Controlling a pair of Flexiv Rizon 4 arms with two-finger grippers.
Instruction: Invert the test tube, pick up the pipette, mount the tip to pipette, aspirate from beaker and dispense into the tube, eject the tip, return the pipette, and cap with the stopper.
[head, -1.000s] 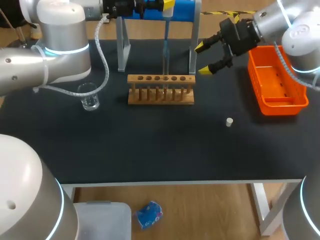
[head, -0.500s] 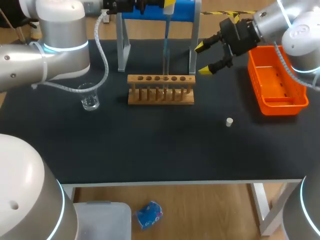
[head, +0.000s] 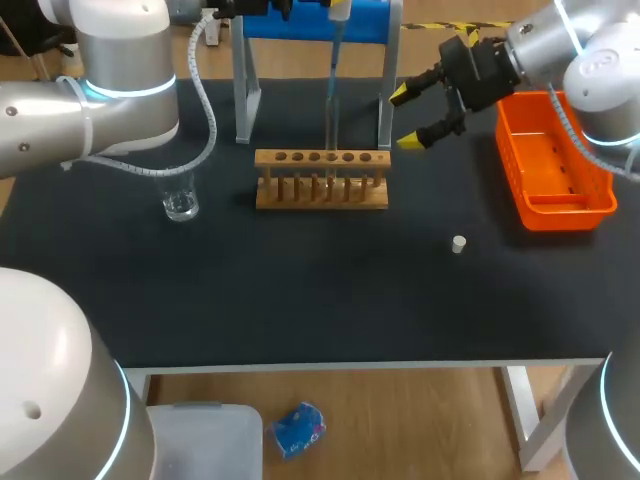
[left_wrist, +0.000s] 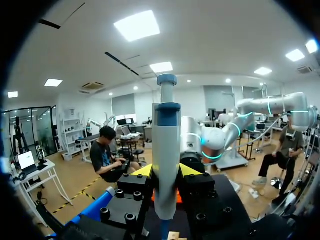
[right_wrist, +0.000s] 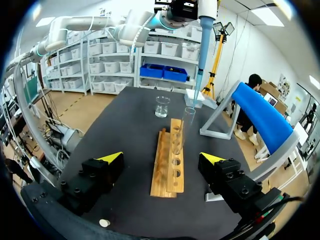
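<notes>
Left wrist view showed the left gripper (left_wrist: 165, 171) clamped on the pipette (left_wrist: 166, 150). The pipette hung above the wooden rack (head: 321, 178), tip down toward the test tube (right_wrist: 187, 125) standing upright in it. The blue stand (head: 370, 20) rose behind the rack, its posts flanking the pipette. The right gripper (head: 407, 118) hovered beyond the rack's right end, fingers apart and empty. A beaker (head: 180, 195) sat left of the rack; the stopper (head: 458, 243) and an orange bin (head: 560, 212) lay to its right.

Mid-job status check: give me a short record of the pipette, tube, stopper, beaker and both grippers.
left gripper: shut on upright blue-grey pipette
pipette tip: at mouth of clear glass test tube, standing in wooden rack
right gripper: open, holding nothing
small white stopper: loose on black table, tube uncapped
glass beaker: on table, left-arm side of rack
</notes>
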